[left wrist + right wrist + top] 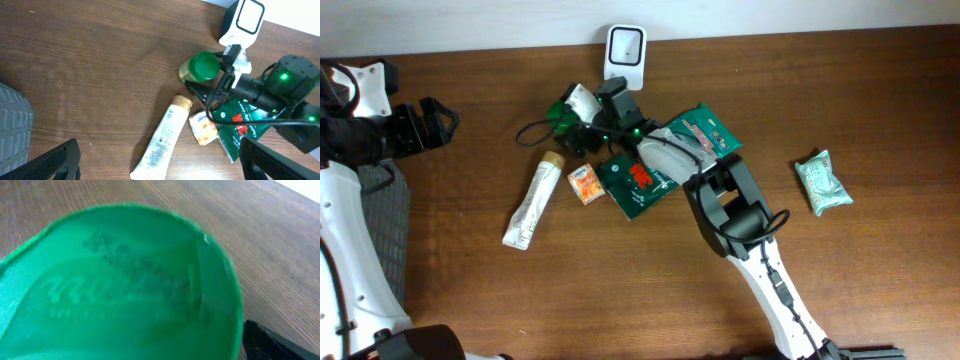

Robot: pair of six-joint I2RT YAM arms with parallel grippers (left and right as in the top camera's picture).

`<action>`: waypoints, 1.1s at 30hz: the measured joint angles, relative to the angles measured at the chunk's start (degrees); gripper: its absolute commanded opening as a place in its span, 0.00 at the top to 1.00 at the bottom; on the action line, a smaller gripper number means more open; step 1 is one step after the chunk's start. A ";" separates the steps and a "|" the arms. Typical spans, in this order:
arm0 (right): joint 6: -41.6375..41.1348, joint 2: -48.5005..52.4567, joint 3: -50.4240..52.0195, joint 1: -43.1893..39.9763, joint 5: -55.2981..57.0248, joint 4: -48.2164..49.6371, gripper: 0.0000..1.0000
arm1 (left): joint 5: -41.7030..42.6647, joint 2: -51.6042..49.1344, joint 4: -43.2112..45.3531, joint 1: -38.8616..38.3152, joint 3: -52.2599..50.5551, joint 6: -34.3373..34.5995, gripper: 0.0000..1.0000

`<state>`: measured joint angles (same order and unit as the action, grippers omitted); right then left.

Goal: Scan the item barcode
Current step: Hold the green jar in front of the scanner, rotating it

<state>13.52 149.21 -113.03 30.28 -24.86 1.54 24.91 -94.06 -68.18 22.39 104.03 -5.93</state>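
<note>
– Up by the scanner (pixel 625 50), how's the bottle (pixel 570 105) sit?
– Upright, long axis vertical, green cap on top. R gripper (pixel 595 115) at it, grip can't be told. L gripper (pixel 440 122) spread wide, empty.

Robot lab, wooden table (pixel 570 300), white scanner (pixel 625 48)
</note>
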 measured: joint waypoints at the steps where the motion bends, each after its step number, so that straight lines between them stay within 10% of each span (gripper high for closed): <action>1: -0.02 0.00 0.00 -0.44 -0.66 -0.72 0.02 | 0.00 0.00 -0.02 0.00 0.00 0.00 0.01; 14: -5.44 -24.37 0.33 -1.75 1.92 -44.46 0.02 | 0.02 0.00 0.00 0.00 0.02 0.00 0.01; 33: -15.76 -31.10 -7.78 4.26 19.56 -36.24 0.03 | 0.02 0.00 0.02 0.00 0.02 0.00 0.01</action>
<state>-2.24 118.10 -120.81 34.54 -5.30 -34.70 24.93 -94.06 -68.16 22.39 104.05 -5.93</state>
